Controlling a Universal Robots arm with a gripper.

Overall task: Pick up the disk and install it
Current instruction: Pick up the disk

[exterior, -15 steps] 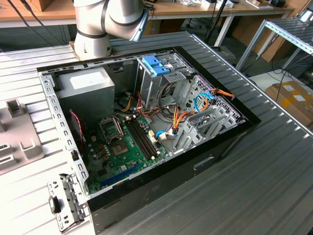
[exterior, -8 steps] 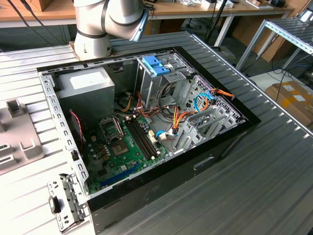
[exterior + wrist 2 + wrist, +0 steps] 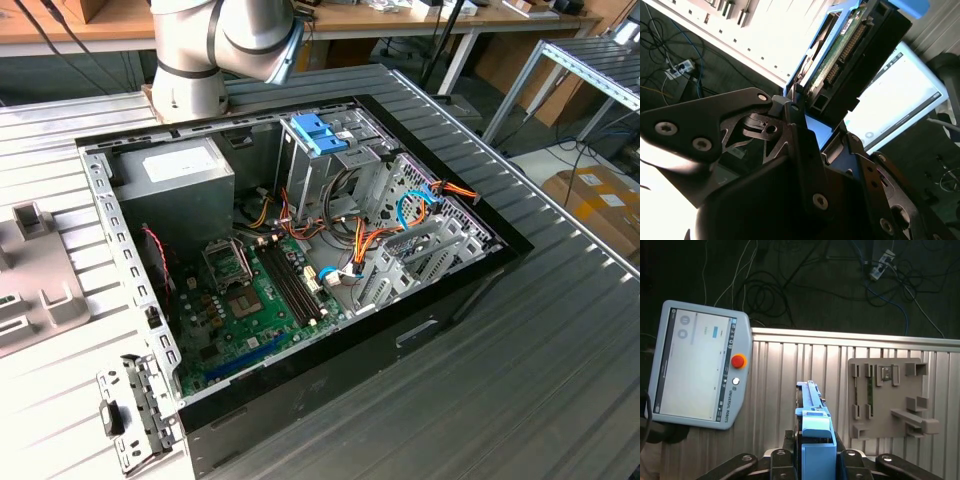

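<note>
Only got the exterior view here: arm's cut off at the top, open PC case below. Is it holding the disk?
Observer: Yes. In the first wrist view the gripper is shut on the disk, its blue tab toward the camera.
Operator: Over the case?
Observer: No. Beyond the disk lies the ribbed table, a teach pendant to one side, a grey fixture plate to the other.

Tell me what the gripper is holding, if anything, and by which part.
The gripper is shut on the disk, pinching it from both sides at the end with the blue tab; the rest sticks out ahead.
</note>
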